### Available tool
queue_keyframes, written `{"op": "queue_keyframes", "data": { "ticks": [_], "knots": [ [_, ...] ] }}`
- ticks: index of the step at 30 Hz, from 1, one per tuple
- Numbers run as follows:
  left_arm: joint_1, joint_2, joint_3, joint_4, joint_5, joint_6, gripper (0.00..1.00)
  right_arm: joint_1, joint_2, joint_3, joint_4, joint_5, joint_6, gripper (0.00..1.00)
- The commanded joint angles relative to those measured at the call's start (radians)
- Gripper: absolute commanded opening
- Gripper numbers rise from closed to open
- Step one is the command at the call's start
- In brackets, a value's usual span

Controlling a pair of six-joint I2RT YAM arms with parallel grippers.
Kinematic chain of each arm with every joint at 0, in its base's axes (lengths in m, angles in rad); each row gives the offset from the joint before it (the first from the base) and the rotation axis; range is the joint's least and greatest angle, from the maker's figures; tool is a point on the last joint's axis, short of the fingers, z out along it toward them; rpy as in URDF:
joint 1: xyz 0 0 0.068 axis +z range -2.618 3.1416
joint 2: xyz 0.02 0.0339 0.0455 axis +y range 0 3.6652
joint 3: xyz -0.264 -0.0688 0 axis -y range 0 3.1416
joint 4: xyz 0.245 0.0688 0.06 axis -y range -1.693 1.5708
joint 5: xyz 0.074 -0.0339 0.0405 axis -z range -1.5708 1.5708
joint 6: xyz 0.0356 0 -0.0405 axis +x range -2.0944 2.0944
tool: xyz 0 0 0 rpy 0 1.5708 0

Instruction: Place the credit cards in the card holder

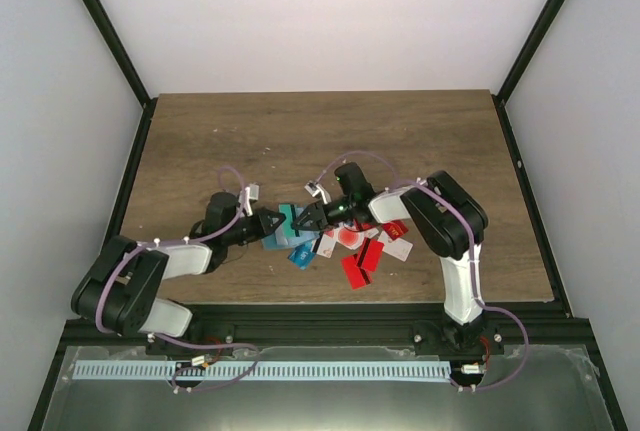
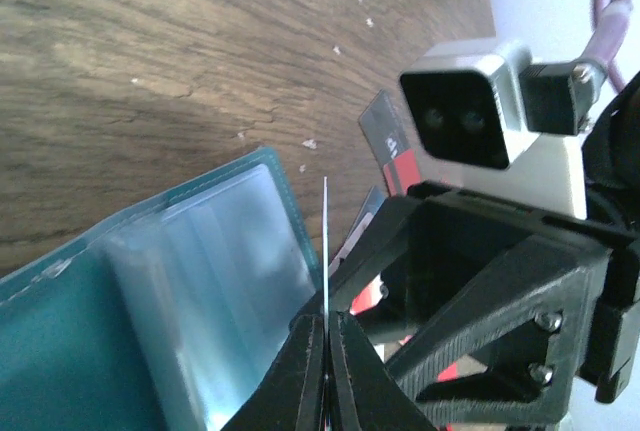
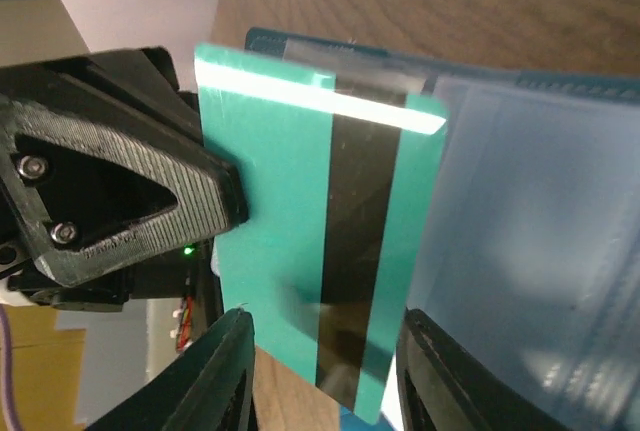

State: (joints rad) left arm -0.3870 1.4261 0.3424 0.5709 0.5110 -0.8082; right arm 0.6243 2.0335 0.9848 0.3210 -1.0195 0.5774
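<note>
Right wrist view shows the teal-green card [image 3: 310, 221], thin, stiff, light and probably slick. It is best pinched on its flat faces near one edge, as the left claw [image 2: 326, 326] clamps it now, just beside the open card holder [image 3: 540, 231]. The right claw [image 3: 328, 321] stands apart around the card. Loose credit cards [image 1: 365, 251] crowd the worktop [image 1: 300, 131] toward its near edge, so the freer room seems to be toward the far edge.

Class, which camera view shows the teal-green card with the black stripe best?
Right wrist: the teal-green card faces it, stripe plain. Left wrist sees only its thin edge; top external, a tiny teal patch.
</note>
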Motion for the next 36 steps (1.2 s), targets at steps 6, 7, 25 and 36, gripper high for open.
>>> {"op": "queue_keyframes", "data": {
  "ticks": [6,7,25,36],
  "knots": [
    [0.004,-0.123,-0.005,-0.233,-0.084,0.058,0.04,-0.011,-0.036,0.097,-0.221,0.223,-0.151,0.46],
    [0.007,-0.135,-0.001,-0.259,-0.095,0.065,0.04,-0.011,-0.035,0.100,-0.228,0.240,-0.158,0.45],
    [0.032,-0.073,0.042,-0.349,-0.027,0.098,0.04,-0.010,-0.081,0.073,-0.277,0.384,-0.162,0.47],
    [0.033,-0.058,0.087,-0.399,-0.004,0.148,0.04,-0.011,-0.089,0.152,-0.397,0.555,-0.232,0.51]
  ]
}}
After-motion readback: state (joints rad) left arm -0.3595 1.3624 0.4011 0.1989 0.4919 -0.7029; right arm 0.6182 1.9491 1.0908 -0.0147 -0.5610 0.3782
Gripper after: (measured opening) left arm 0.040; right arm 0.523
